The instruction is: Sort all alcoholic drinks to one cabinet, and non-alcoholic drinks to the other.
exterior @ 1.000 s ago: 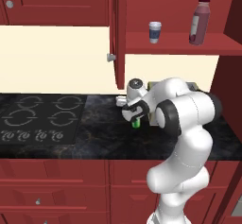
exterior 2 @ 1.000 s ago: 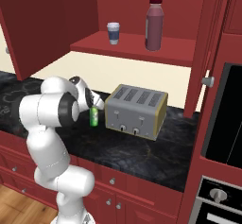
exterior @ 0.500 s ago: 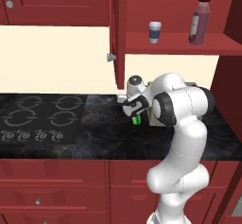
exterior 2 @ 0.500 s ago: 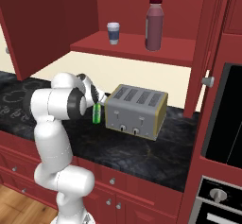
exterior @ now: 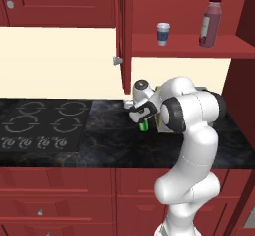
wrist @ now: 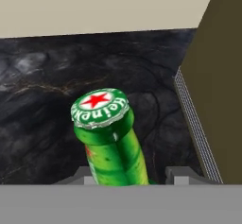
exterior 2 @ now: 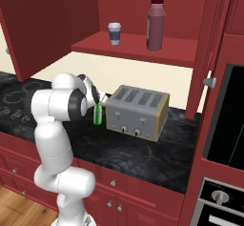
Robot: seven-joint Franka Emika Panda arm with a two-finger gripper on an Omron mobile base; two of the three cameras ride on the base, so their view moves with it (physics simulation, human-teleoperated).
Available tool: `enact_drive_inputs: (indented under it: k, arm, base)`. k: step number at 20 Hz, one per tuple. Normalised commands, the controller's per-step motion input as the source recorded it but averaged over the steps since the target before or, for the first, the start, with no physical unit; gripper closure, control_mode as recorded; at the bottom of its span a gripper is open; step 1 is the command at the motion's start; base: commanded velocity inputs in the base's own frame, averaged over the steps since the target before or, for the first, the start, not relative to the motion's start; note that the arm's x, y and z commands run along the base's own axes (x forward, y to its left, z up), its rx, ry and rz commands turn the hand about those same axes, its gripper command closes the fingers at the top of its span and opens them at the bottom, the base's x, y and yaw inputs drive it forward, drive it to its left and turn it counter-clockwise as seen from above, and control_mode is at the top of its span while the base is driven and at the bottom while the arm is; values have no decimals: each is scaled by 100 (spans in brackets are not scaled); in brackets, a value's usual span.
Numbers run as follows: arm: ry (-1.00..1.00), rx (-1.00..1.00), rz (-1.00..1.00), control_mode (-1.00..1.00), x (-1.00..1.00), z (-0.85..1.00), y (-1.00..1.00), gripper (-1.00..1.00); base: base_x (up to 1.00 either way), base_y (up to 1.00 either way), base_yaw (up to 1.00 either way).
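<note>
On the dark stone counter [exterior: 99, 145], beside the grey metal toaster [exterior 2: 138, 111], the black two-finger pincer [wrist: 127, 175] squeezes a bright green glass bottle [exterior 2: 97, 115]. That bottle stands straight up, and its red-star cap [wrist: 99, 107] points toward the hand camera.

Rendered pics, even flat light, no strong src. Soft glare on green bottle [wrist: 112, 152] neck, ctr of hand view — cap text sharp. Faint shadow under cabinet shelf [exterior 2: 138, 48], upper middle. Base views slightly soft; no edge distortion, no blur.
</note>
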Motion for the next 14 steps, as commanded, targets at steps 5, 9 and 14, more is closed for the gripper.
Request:
enact_drive_inputs:
  k: [5, 9, 14]
  arm:
    - [-1, 0, 4, -100, -30, -1, -9, 100]
    - [-1, 0, 3, -100, -34, 0, -10, 100]
    - [-3, 0, 2, -100, -31, 6, -11, 100]
  base:
    - [0, 0, 0]
    - [0, 0, 0]
    - [0, 0, 0]
